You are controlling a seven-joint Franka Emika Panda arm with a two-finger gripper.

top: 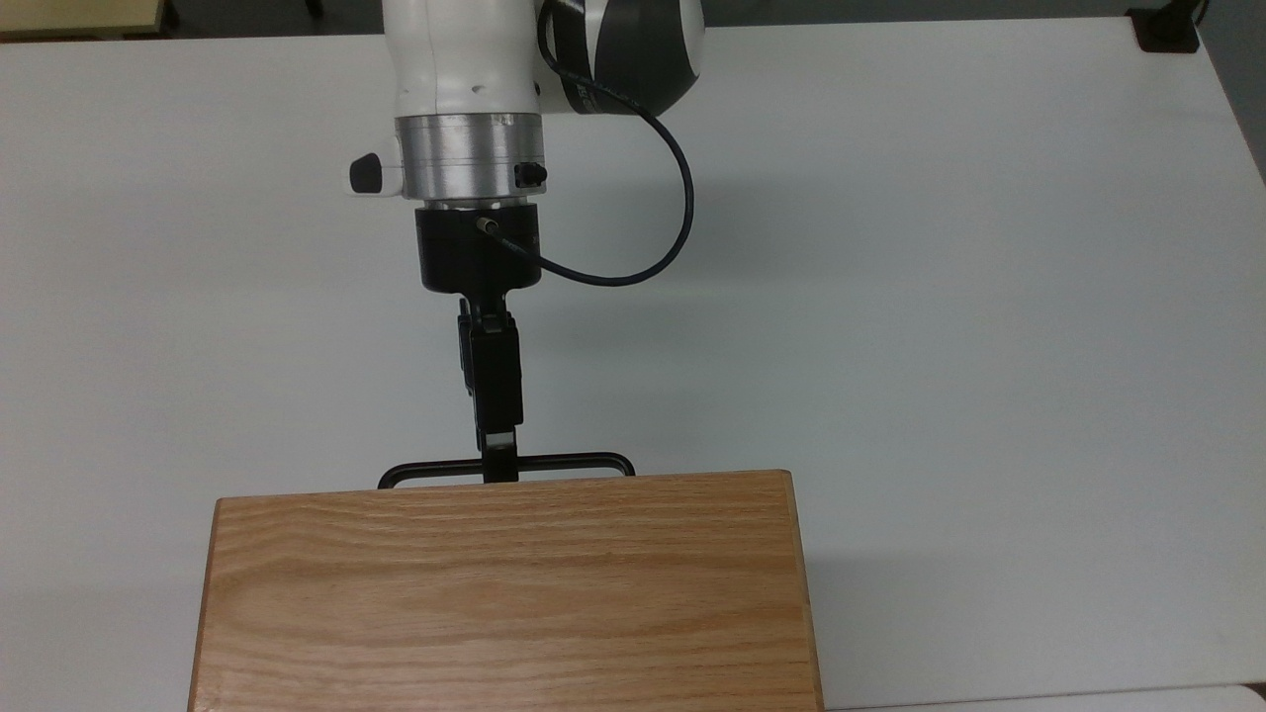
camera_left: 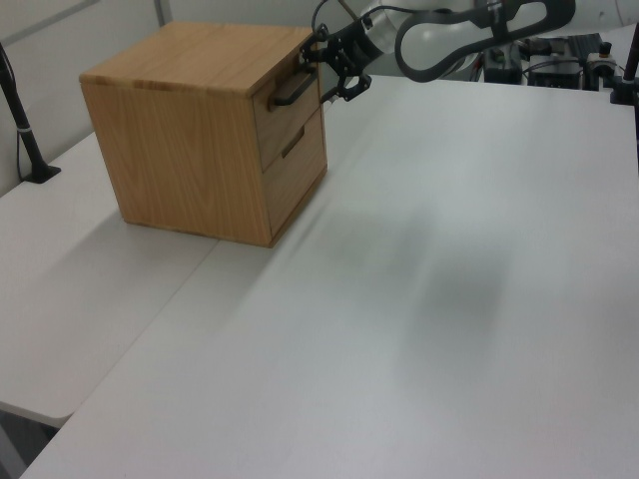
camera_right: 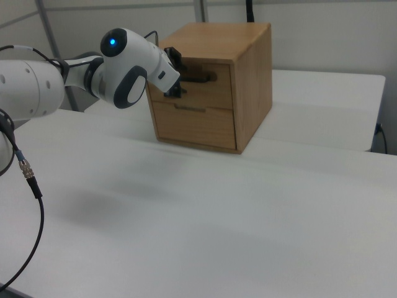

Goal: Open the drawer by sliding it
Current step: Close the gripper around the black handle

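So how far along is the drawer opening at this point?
Early. The approach looks done: the end effector is at the black bar handle of the upper drawer, one finger above the bar and one below in the left view. A closed grip can't be confirmed. The drawer front sits flush with the oak cabinet, so the whole slide outward is left.

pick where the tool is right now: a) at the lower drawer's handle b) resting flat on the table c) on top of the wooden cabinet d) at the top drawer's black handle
d: the tool sits at the middle of the black handle of the top drawer, above the lower drawer.
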